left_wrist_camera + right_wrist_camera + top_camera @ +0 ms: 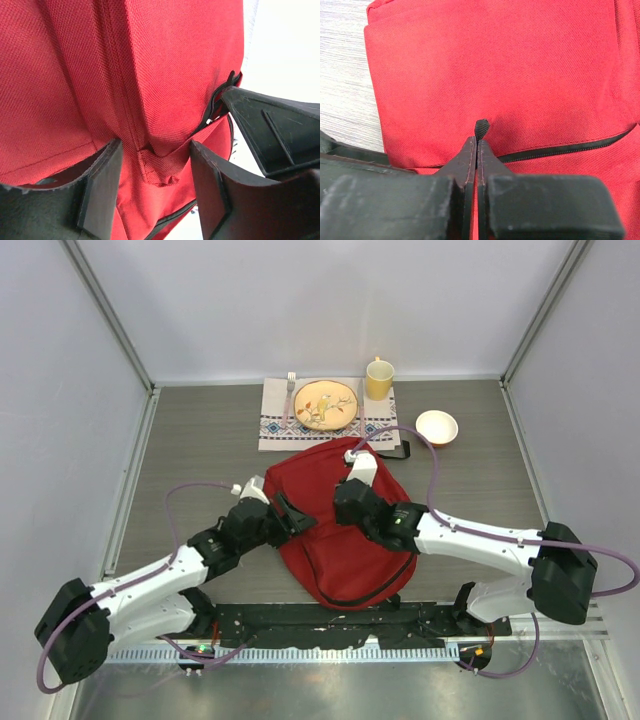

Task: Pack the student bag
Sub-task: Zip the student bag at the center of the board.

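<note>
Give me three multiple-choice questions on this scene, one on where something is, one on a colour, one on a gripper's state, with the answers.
1. Where is the bowl?
A) left of the placemat
B) right of the placemat
C) on the placemat

2. What colour is the cup?
A) blue
B) yellow
C) green

3. The right gripper is:
A) wide open
B) shut on nothing
C) shut on the zipper pull

Answers:
1 B, it sits past the placemat's right edge.
2 B, the top view shows it yellow.
3 C, the black pull sticks out between closed jaws.
</note>
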Controlling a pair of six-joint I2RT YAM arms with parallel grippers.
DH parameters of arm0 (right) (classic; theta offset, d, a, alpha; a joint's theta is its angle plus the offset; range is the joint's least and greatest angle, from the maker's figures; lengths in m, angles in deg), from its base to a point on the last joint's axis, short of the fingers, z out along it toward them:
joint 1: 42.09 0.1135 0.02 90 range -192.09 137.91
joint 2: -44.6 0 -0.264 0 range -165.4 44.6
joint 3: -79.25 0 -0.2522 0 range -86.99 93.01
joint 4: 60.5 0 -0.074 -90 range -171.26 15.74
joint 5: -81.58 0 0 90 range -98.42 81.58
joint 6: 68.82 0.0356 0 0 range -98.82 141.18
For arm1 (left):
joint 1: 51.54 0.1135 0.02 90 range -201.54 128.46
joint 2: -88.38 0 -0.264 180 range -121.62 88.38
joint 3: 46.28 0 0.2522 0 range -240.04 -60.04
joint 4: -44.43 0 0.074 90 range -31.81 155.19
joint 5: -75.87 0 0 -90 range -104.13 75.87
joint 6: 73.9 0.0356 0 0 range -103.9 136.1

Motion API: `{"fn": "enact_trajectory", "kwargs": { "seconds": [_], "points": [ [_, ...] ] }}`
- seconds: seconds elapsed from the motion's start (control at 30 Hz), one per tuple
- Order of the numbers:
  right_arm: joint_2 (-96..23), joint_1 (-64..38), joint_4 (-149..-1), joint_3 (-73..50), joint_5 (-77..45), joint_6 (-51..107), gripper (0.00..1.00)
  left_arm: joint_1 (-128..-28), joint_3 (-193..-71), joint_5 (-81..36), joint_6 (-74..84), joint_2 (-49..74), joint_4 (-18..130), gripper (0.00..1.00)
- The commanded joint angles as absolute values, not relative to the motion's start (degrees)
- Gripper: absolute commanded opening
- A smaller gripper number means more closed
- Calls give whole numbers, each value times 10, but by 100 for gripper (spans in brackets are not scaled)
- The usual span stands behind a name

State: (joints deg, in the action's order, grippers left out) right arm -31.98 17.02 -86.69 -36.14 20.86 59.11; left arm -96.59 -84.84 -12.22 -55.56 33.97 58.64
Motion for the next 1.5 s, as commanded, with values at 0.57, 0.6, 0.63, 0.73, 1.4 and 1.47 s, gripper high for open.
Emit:
{"fn": "enact_trajectory", "kwargs": {
  "seconds": [0.57, 0.6, 0.63, 0.73, 1.4, 1.47],
  "points": [
    [-314, 110, -874, -346, 243, 590, 1, -954, -847, -37, -533, 441, 673, 0],
    [-315, 106, -881, -347, 245, 590, 1, -950, -845, -38, -530, 450, 682, 0],
    [-314, 100, -883, -351, 245, 591, 1, -943, -841, -39, -528, 460, 688, 0],
    [-307, 79, -888, -367, 244, 593, 1, -921, -839, -51, -522, 483, 715, 0],
    [-254, 15, -880, -445, 236, 619, 1, -762, -928, -223, -380, 363, 664, 0],
    [-238, 16, -873, -451, 225, 625, 1, -744, -954, -246, -345, 311, 656, 0]
  ]
}}
